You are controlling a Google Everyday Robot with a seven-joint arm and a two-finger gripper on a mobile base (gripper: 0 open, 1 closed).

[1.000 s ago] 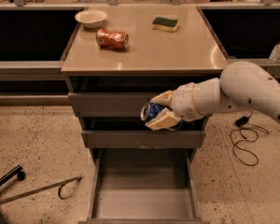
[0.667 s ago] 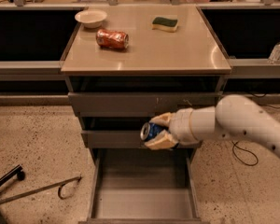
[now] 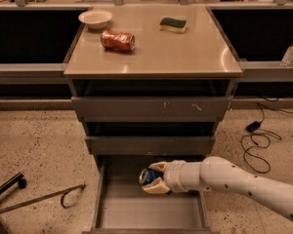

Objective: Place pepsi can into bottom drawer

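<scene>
The pepsi can [image 3: 147, 176], dark blue with a silver end, lies sideways in my gripper [image 3: 154, 178]. The gripper is shut on it, tan fingers [image 3: 156, 187] above and below the can. My white arm reaches in from the lower right. The gripper holds the can just above the back of the bottom drawer [image 3: 149, 211], which is pulled out with its flat grey floor showing. The can is not touching the floor.
The two upper drawers [image 3: 149, 108] are shut. On the cabinet top lie an orange-red can [image 3: 117, 40], a white bowl [image 3: 95, 18] and a green sponge [image 3: 173, 24]. A cable [image 3: 256, 140] lies on the floor at right, a metal stand [image 3: 36, 196] at left.
My gripper has carried the pepsi can downward, from in front of the middle drawer to just over the open bottom drawer.
</scene>
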